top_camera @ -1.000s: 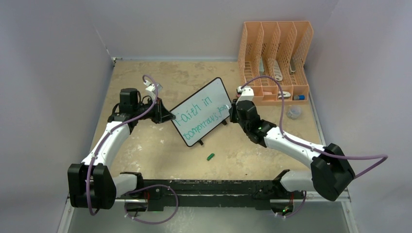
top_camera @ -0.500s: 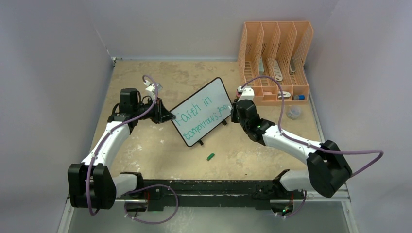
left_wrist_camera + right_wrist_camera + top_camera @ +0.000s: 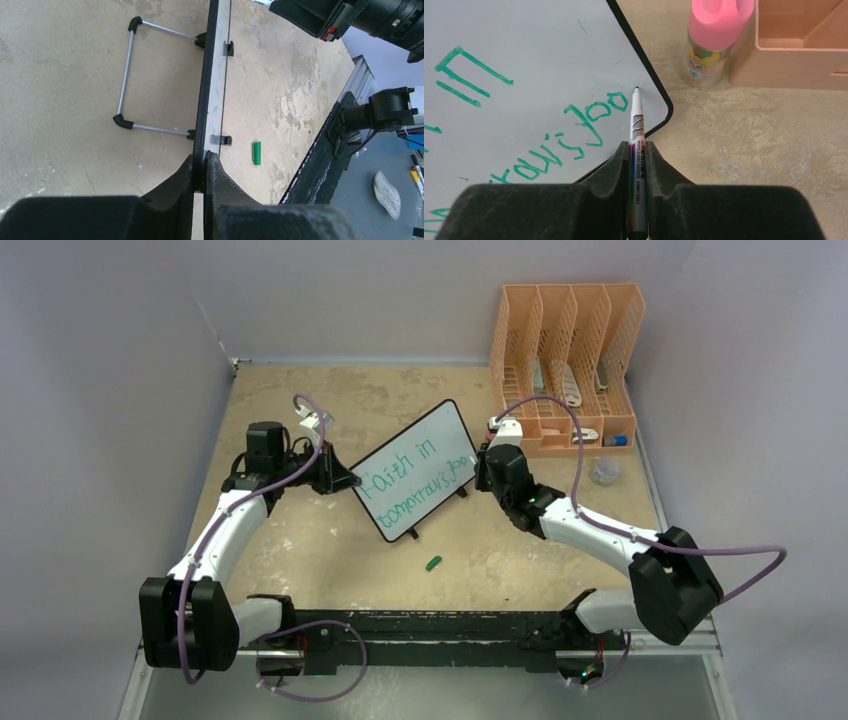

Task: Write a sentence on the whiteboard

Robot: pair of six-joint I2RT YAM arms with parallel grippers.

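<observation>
Right wrist: right jaws clamp slim marker [image 3: 637, 127], tip at glossy whiteboard [image 3: 524, 45]; left jaws pinch black frame [image 3: 205, 100].

Robotics lab: walled table [image 3: 330, 540], black mounting rail [image 3: 440, 625]

Smooth board, rough table, matt black plastic.
The whiteboard [image 3: 415, 472] has a smooth, faintly glossy white face in a matt black plastic frame, with a bare metal wire stand [image 3: 125, 75] behind it. The table [image 3: 300, 530] looks worn, mottled and rough, in beige. The left tool [image 3: 199, 161] and right tool [image 3: 638, 148] are grainy matt black plastic. The marker [image 3: 637, 125] has a glossy plastic barrel, and the file rack [image 3: 565, 340] is perforated peach plastic.
</observation>
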